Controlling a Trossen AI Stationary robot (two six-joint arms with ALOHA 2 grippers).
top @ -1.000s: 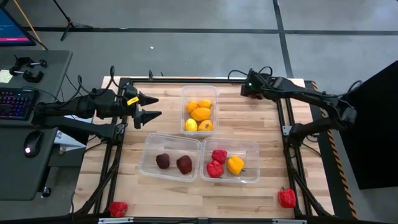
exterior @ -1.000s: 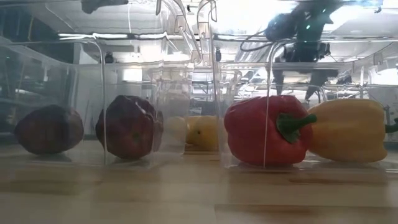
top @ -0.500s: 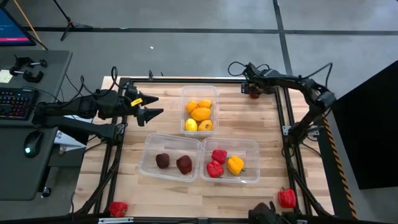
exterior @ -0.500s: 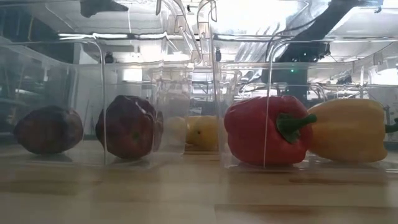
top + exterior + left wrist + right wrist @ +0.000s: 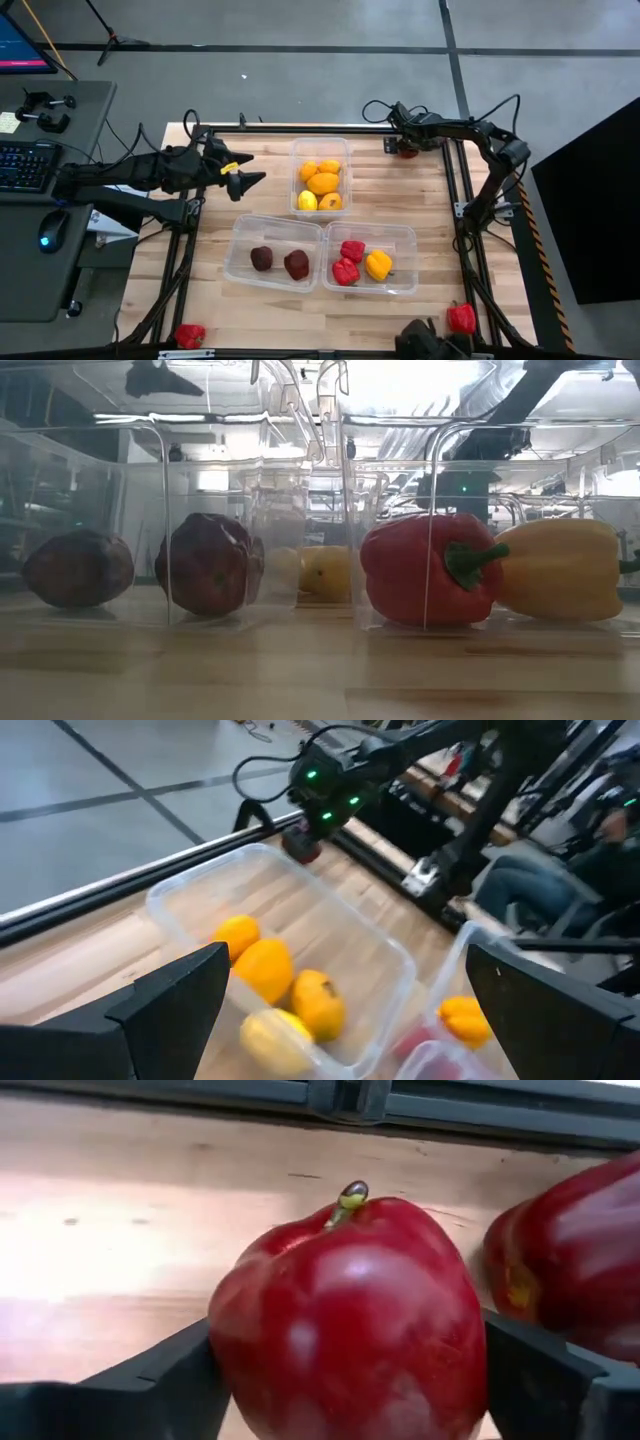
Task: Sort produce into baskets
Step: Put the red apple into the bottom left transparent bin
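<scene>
Three clear tubs stand mid-table. The far tub holds lemons and orange citrus. The near left tub holds two maroon fruits. The near right tub holds two red peppers and a yellow one. My right gripper is open at the table's far right corner, low over a red fruit that rests on the wood, one finger on either side. A second red fruit lies beside it. My left gripper is open and empty, left of the far tub. My right gripper has its fingers pointing steeply down, on the two sides of the red fruit, whose stem points up. The fruit fills the gap between them; I cannot tell whether they touch it.
Loose red peppers lie at the near left corner and the near right corner. Black frame rails run along the table's edges. A dark shape shows at the near edge. Bare wood lies left and right of the tubs.
My right arm has folded and brought its gripper down to the red fruit at the far right corner. My left gripper has hardly moved. A dark shape has come in at the near edge.
</scene>
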